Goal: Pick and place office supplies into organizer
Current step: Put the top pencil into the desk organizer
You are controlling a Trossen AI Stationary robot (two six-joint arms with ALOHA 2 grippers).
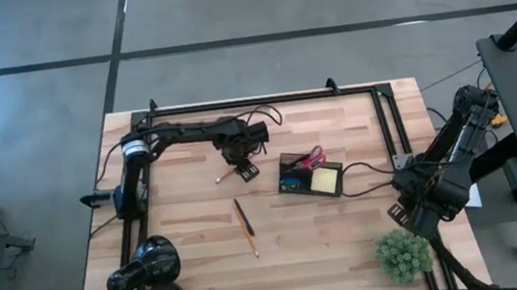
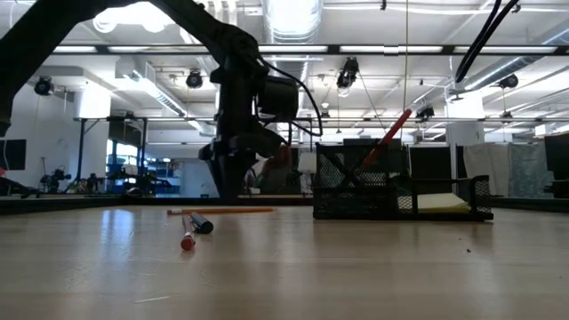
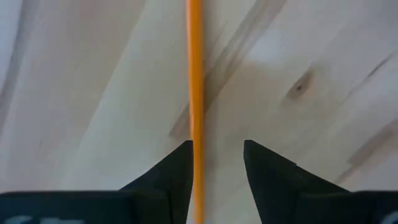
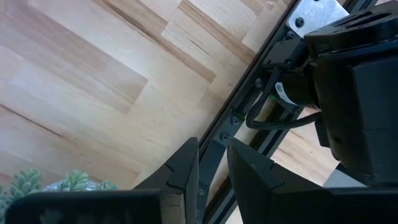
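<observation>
My left gripper (image 1: 244, 170) (image 3: 217, 149) points down at the table's middle, open, over one end of an orange pencil (image 1: 226, 175) (image 3: 196, 74) that lies flat on the wood. In the low view the gripper (image 2: 227, 191) stands just above that pencil (image 2: 222, 211). A dark pen and a second orange pencil (image 1: 245, 226) (image 2: 194, 227) lie nearer the near edge. The dark organizer (image 1: 281, 172) (image 2: 356, 200) holds red-handled scissors (image 1: 311, 158) (image 2: 391, 133), a yellow note pad (image 1: 324, 180) and a small blue piece (image 1: 292, 182). My right gripper (image 4: 212, 149) waits at the table's right edge, slightly open. My left gripper comes from above, pointing down, with one finger on each side of the orange pencil's shaft (image 3: 196, 134), fingers across it. The pencil lies flat on the table, right against one finger's (image 3: 180, 162) inner edge. Whether that finger touches it, I cannot tell.
A green spiky plant ball (image 1: 403, 253) (image 4: 56, 183) sits at the near right corner. A black round lamp-like object (image 1: 146, 275) stands at the near left corner. A black metal frame (image 1: 263, 99) runs along the far and side edges. A cable (image 1: 363, 165) leads right from the organizer.
</observation>
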